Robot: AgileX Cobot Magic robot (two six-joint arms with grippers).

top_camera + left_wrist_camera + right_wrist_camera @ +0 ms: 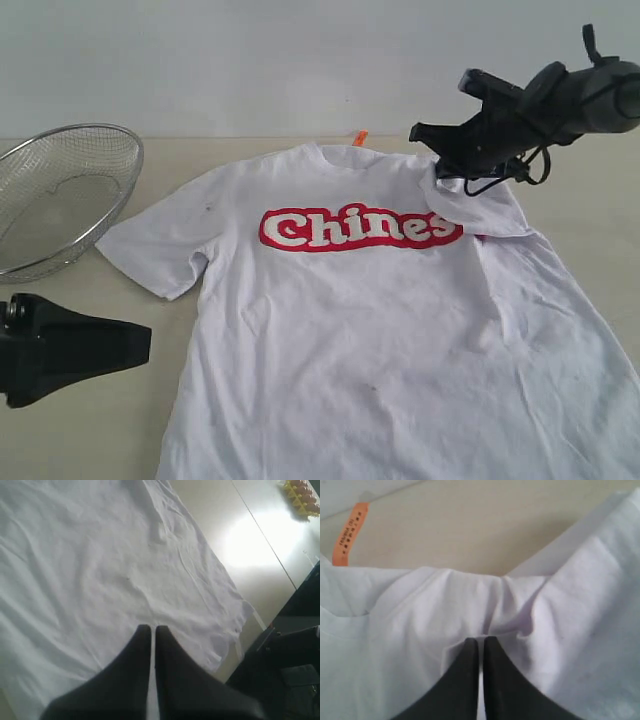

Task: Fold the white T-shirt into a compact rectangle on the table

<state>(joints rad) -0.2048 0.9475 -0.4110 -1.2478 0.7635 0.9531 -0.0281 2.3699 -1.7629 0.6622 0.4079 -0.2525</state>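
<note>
You had one white T-shirt (pixel 380 340) lying print-up on the table (pixel 100 300), one wire basket (pixel 60 195) beside it, and two grippers: the right gripper (pixel 440 168) pinched its folded-over shoulder, the left gripper (pixel 140 345) was closed and empty.

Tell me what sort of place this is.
Probably a robot test bench staged with household items: white T-shirt spread on a beige table, a wire mesh basket beside it, an egg tray.

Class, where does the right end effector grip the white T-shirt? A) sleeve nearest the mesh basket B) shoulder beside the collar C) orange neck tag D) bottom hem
B: the right end effector pinches white T-shirt fabric beside the collar, apart from the orange neck tag.
</note>
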